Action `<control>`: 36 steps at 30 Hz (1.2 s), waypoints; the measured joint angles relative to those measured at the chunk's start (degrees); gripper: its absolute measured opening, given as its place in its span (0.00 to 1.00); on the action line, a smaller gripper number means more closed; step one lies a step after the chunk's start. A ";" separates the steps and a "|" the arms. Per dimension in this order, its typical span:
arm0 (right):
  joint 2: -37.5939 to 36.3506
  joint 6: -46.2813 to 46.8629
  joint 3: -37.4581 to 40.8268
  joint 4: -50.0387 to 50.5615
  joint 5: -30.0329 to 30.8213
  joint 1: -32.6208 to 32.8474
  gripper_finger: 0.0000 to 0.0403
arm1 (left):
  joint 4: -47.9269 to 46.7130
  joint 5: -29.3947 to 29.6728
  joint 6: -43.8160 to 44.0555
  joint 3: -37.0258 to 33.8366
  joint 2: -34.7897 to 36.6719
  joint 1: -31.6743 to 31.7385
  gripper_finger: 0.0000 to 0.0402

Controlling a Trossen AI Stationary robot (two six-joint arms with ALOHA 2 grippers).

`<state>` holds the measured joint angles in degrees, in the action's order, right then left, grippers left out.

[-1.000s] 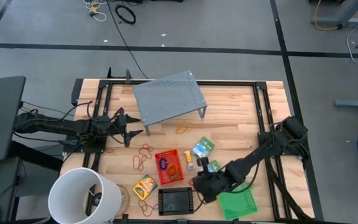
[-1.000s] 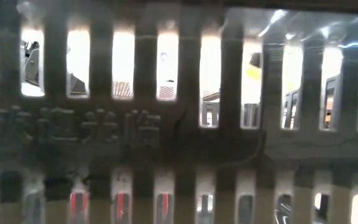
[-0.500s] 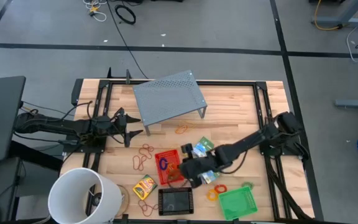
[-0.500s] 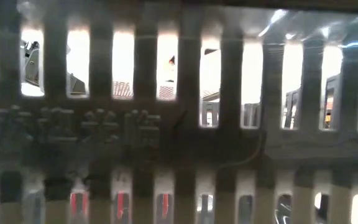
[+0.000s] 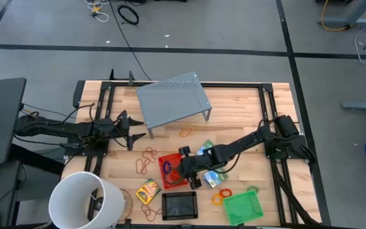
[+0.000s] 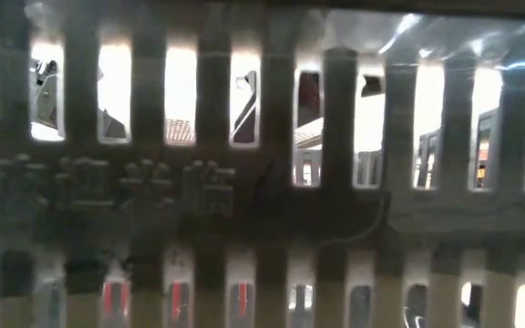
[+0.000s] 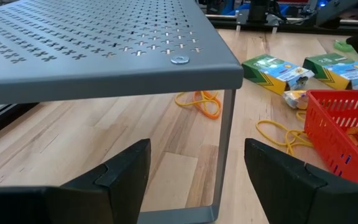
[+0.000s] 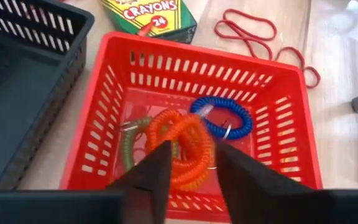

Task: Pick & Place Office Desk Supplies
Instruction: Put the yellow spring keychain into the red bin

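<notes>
From above, right gripper (image 5: 184, 170) sits over red tray (image 5: 170, 166), left gripper (image 5: 134, 131) parked beside grey riser (image 5: 172, 97); right wrist: fingers parted above orange coil ring (image 8: 182, 146) lying in tray with blue ring (image 8: 221, 116); left wrist: fingers spread wide, nothing held.
</notes>
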<state>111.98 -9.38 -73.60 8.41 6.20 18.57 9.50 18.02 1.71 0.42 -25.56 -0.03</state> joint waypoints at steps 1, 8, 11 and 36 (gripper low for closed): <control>-0.07 0.01 0.00 0.01 -0.03 0.08 0.41 | 0.00 -0.02 0.01 0.00 0.01 0.00 0.65; -3.14 5.05 -0.09 7.27 1.21 3.71 0.55 | -0.49 -0.01 0.01 0.00 -0.01 0.00 0.65; -5.51 10.03 -0.09 11.61 1.31 6.31 0.54 | -0.83 0.00 0.03 0.01 -0.09 0.00 0.65; -2.39 38.65 -0.04 30.68 -7.90 17.00 0.44 | 0.62 0.00 -0.73 0.01 -0.31 0.00 0.65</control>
<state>109.59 29.27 -73.65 39.09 -1.71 35.57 10.12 18.02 0.97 0.42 -25.87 -0.03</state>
